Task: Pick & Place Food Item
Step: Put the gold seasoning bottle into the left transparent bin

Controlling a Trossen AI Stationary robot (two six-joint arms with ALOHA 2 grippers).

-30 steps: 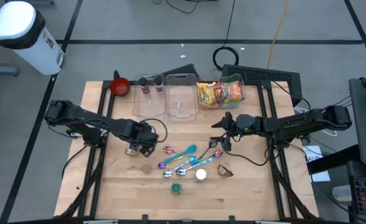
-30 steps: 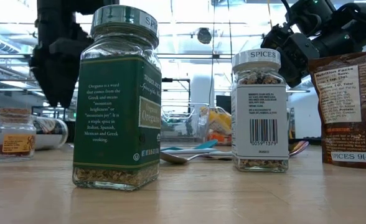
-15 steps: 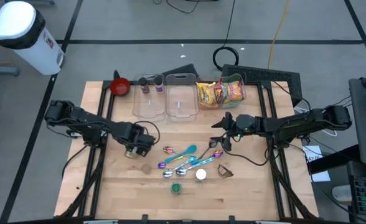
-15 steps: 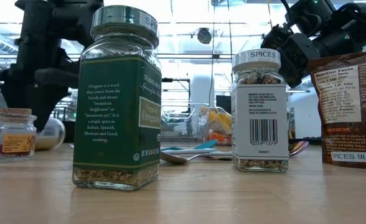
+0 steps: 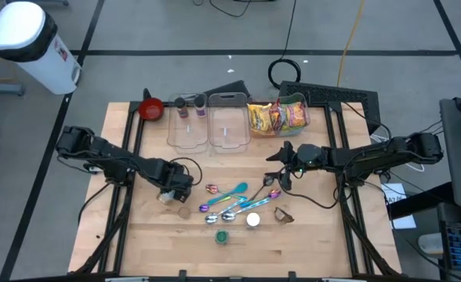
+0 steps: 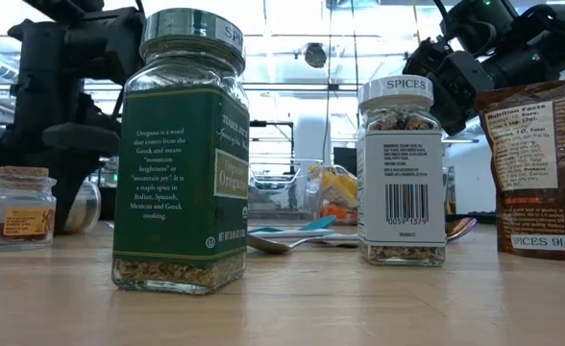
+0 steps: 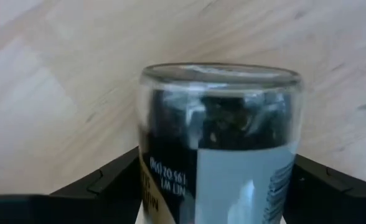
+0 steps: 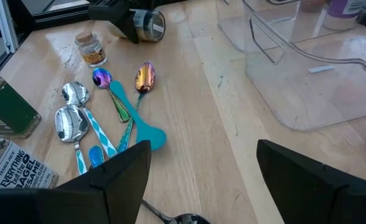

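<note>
Left gripper (image 5: 170,190) has slid toward left-centre of bench (image 5: 309,235), fingers spread around lying spice jar (image 7: 220,143); carry not yet under way. Right gripper (image 5: 280,166) idle right of centre, fingers wide.

We are reaching our left arm in low from the left edge, its left gripper (image 5: 170,190) pointing nearly straight down just above the counter (image 5: 309,227), jaws spread wide around a jar (image 7: 220,143) lying on its side and closing against its sides. We are holding our right arm stretched in from the right, its right gripper (image 5: 280,171) hanging raised with jaws parted, gripping nothing.
</note>
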